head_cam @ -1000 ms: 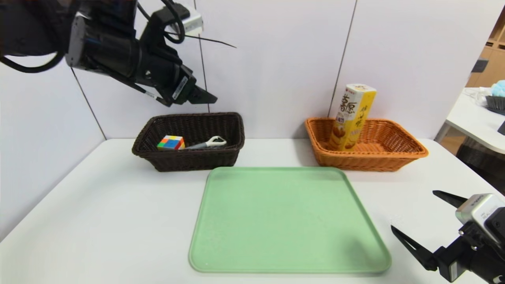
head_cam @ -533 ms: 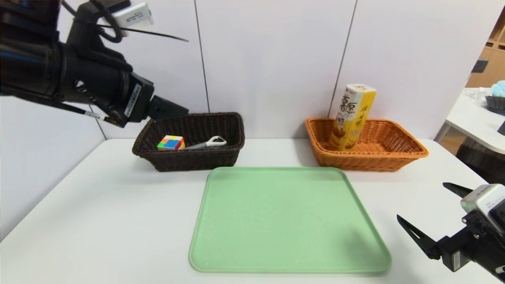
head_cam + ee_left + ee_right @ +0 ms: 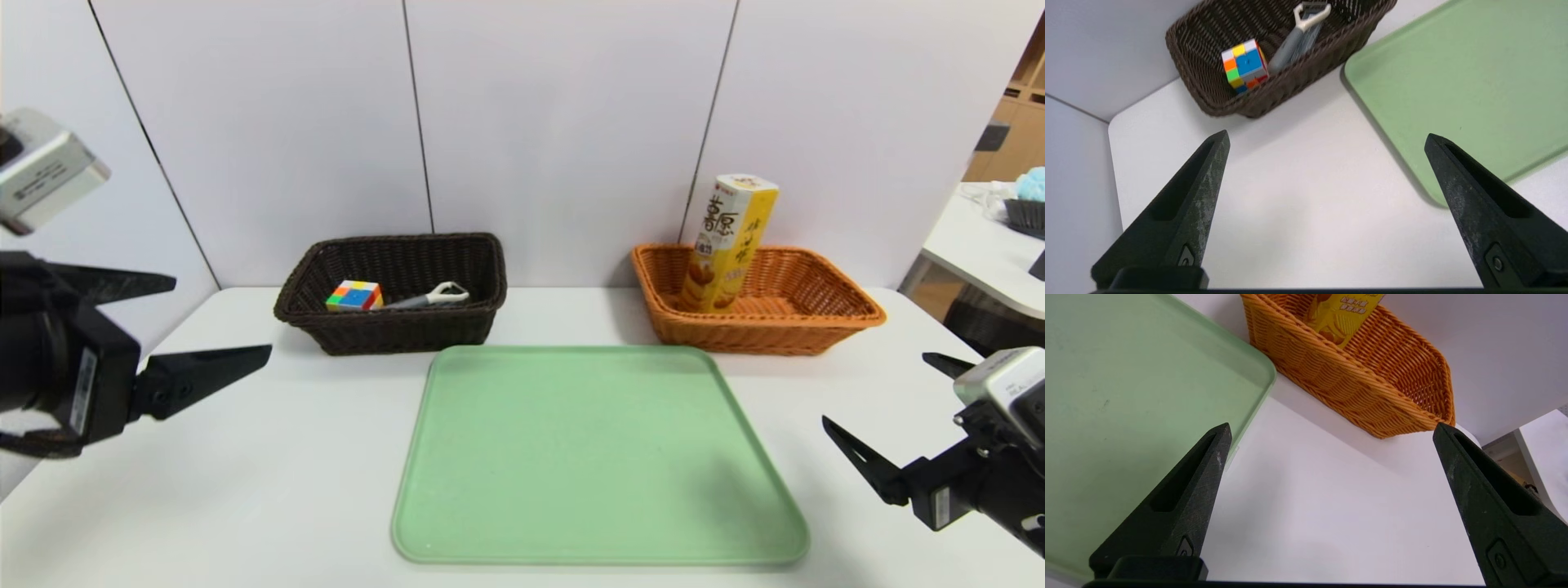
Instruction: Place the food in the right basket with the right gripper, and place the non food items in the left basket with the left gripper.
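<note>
Pulling back from the dark basket (image 3: pixel 392 290), my left gripper (image 3: pixel 216 322) now hangs high near the table's left edge, when a moment ago it was about as high over that basket. Its fingers are spread wide and hold nothing. My right gripper (image 3: pixel 886 404) has hardly moved; it sits by the table's right edge, fingers wide apart too, with nothing in them.

I see the color cube (image 3: pixel 354 296) and the peeler (image 3: pixel 431 297) lying inside the dark basket at the table's far left. The yellow snack box (image 3: pixel 729 242) leans in the orange basket (image 3: pixel 759 314) at the far right. The green tray (image 3: pixel 596 457) lies bare in the middle, near the front edge.

I see the white table (image 3: pixel 245 457) against a pale panel wall (image 3: pixel 563 122). Another white table (image 3: pixel 980 245) stands off to the right.
</note>
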